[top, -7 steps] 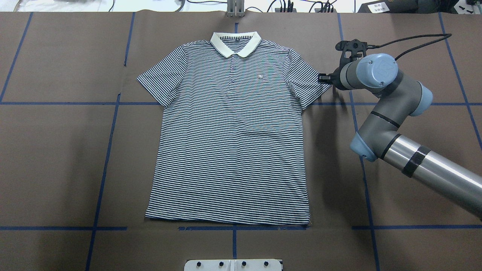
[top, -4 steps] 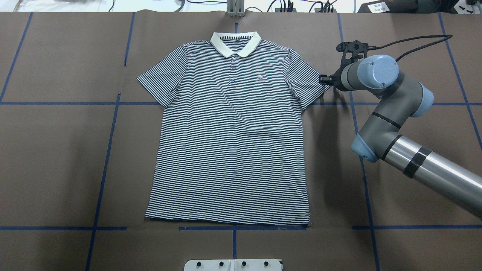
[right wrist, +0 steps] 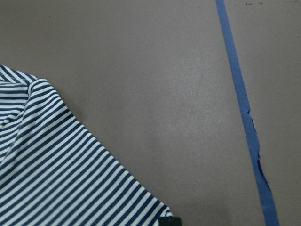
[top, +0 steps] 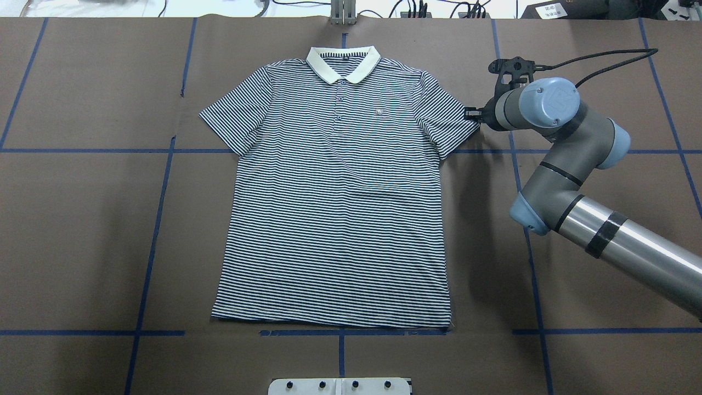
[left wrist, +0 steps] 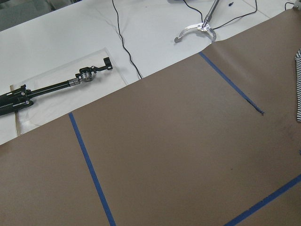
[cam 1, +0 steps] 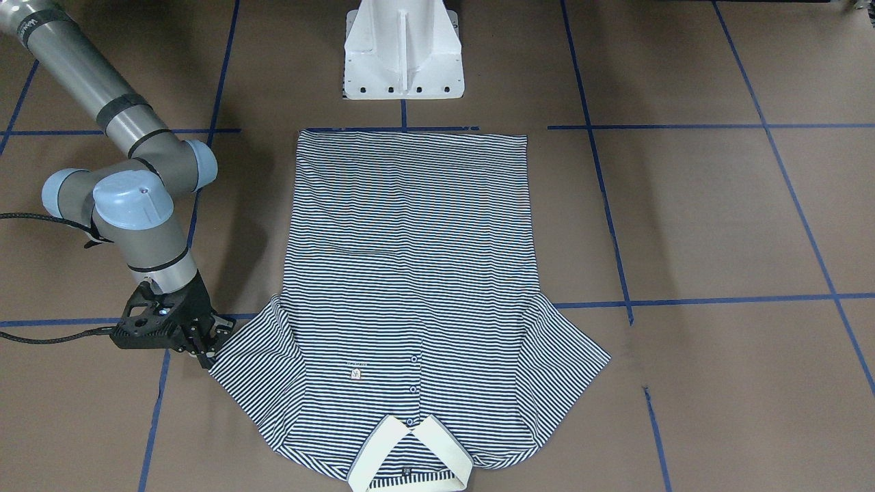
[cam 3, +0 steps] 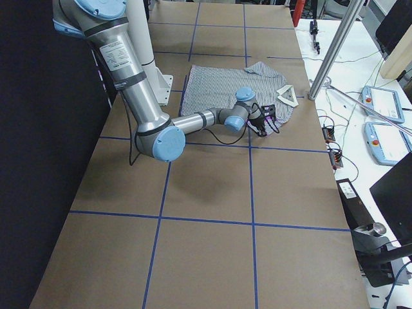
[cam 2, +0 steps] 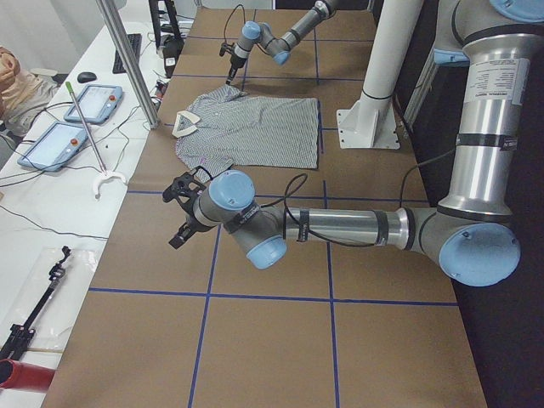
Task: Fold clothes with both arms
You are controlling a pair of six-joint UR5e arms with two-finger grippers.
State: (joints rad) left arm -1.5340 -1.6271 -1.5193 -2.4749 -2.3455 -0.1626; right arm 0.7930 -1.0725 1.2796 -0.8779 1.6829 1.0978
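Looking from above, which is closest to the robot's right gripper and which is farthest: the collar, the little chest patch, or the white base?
1. The chest patch, on the shirt front, on the side toward the right gripper: nearest.
2. The collar, at the shirt's top, toward the table's far edge.
3. The white base, at the view's bottom edge, past the shirt's bottom: farthest.

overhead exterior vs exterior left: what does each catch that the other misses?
Exterior left only: the left arm, with the left gripper over brown table covering, apart from the polo shirt; also a white bench holding two tablets.
Overhead exterior only: the chest patch and placket buttons, clearly resolved.
Both: the shirt lying flat, and the right gripper with its fingers at one sleeve edge.
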